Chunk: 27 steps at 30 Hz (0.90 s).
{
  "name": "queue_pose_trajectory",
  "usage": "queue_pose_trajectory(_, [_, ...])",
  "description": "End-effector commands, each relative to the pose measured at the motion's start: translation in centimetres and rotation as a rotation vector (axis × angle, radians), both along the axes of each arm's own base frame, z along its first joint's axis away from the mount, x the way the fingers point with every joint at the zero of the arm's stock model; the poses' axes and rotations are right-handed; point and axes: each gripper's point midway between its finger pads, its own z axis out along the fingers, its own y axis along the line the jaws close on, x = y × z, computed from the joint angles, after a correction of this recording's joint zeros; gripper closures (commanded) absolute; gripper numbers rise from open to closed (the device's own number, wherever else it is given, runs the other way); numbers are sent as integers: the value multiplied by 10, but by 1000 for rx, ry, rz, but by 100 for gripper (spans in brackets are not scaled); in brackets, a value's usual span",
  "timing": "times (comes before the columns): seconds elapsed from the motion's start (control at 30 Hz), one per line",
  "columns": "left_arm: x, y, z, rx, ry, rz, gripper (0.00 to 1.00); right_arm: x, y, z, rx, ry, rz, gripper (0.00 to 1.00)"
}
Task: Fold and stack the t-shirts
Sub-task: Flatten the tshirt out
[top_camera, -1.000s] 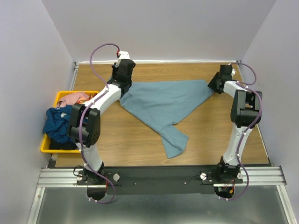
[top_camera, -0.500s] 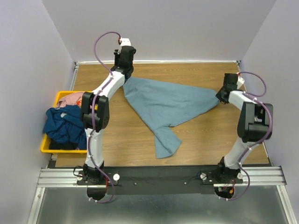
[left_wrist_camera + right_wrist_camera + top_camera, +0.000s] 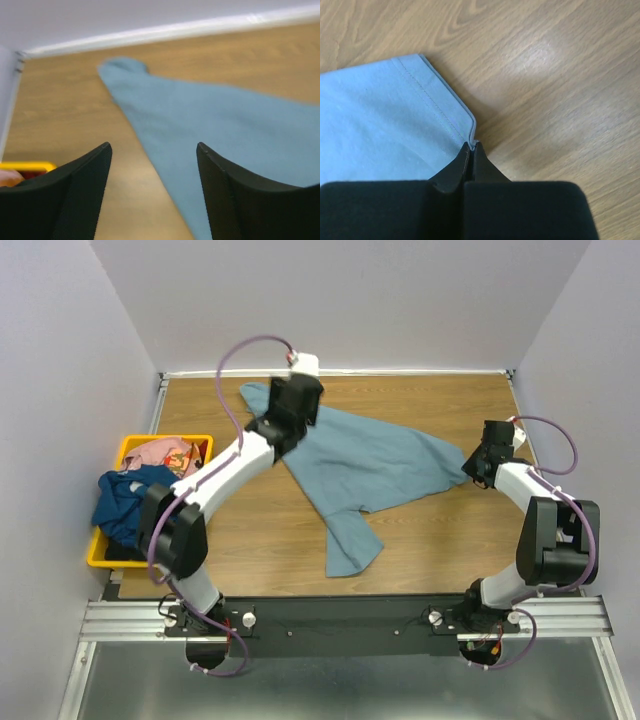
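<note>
Two wrist views show me what overhead hides: right gripper (image 3: 471, 146) pinched on the blue-grey t-shirt (image 3: 370, 465)'s stitched hem corner, left gripper (image 3: 152, 146) spread apart above its far-left tip. The shirt lies rumpled on the wood-grain table (image 3: 250, 540). At left, the yellow bin (image 3: 130, 444) holds the navy t-shirt (image 3: 125, 505) and pink t-shirt (image 3: 160, 452).

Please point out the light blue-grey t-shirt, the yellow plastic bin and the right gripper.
light blue-grey cloth t-shirt (image 3: 370, 455): top external view, middle of the cloth.
yellow plastic bin (image 3: 195, 439): top external view, far rim.
right gripper (image 3: 471, 150): right wrist view, closed fingertips.
</note>
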Motion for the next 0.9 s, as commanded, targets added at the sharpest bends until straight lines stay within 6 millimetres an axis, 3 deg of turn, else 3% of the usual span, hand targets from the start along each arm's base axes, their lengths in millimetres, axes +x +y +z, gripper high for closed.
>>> queue_pose_trajectory(0.0, [-113,-57,-78,-55,327,-212,32,-10,8,2,43,-5,14,99])
queue_pose_trajectory(0.07, [-168,-81,-108,-57,449,-316,41,-12,8,2,43,-3,14,99])
queue_pose_trajectory(0.17, [-236,-101,-141,-76,619,-420,43,-14,9,2,49,-7,17,99])
queue_pose_trajectory(0.27, [-272,-106,-160,-75,712,-439,42,-17,10,1,50,-6,16,99])
queue_pose_trajectory(0.37, [-283,-107,-175,-57,755,-438,42,-17,13,-1,61,-6,24,99])
queue_pose_trajectory(0.5, [-281,-113,-189,-11,771,-434,47,-16,15,0,72,-11,34,99])
queue_pose_trajectory(0.57, [-277,-121,-195,2,773,-442,57,-17,15,-1,72,-10,33,99])
queue_pose_trajectory(0.77, [-261,-119,-221,79,789,-403,69,-19,14,0,67,-12,31,99])
queue_pose_trajectory(0.87, [-241,-106,-230,100,787,-359,72,-19,14,-2,69,-8,32,99])
